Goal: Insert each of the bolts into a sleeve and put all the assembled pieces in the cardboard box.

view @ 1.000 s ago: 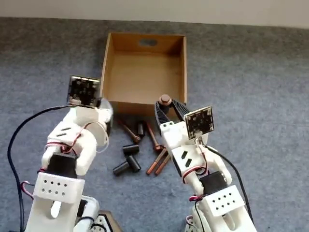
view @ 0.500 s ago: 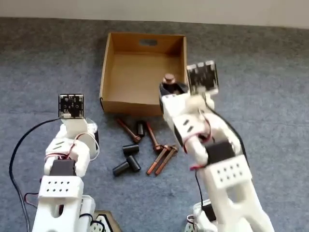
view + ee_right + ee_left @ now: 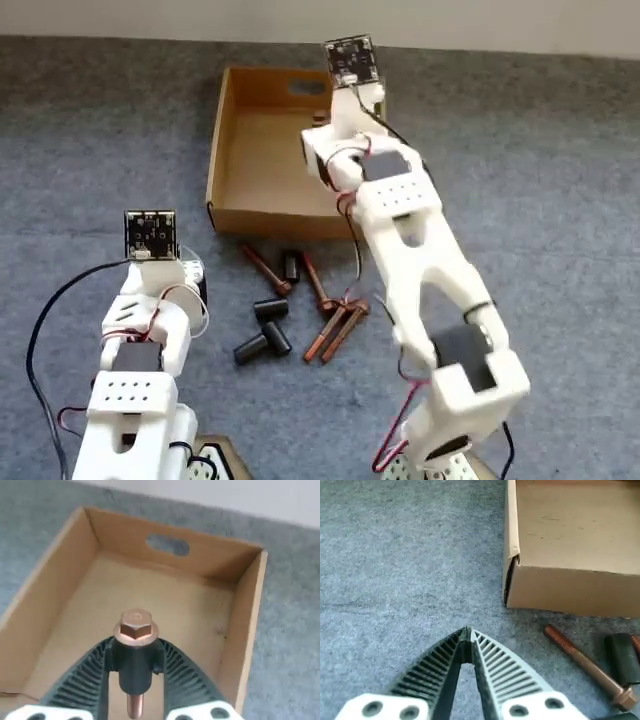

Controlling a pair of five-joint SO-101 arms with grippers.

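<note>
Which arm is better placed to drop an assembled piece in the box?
Right. The right gripper holds a bolt in a sleeve above the cardboard box; the left gripper is shut, empty, outside the box.

My right arm [image 3: 410, 250] is stretched far forward, right end effector [image 3: 135, 652] clamped on a sleeved bolt [image 3: 135, 630]; left arm [image 3: 140, 330] folded back, left end effector [image 3: 466, 632] closed.

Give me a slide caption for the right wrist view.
Right gripper holds a sleeved bolt over the cardboard box.
</note>
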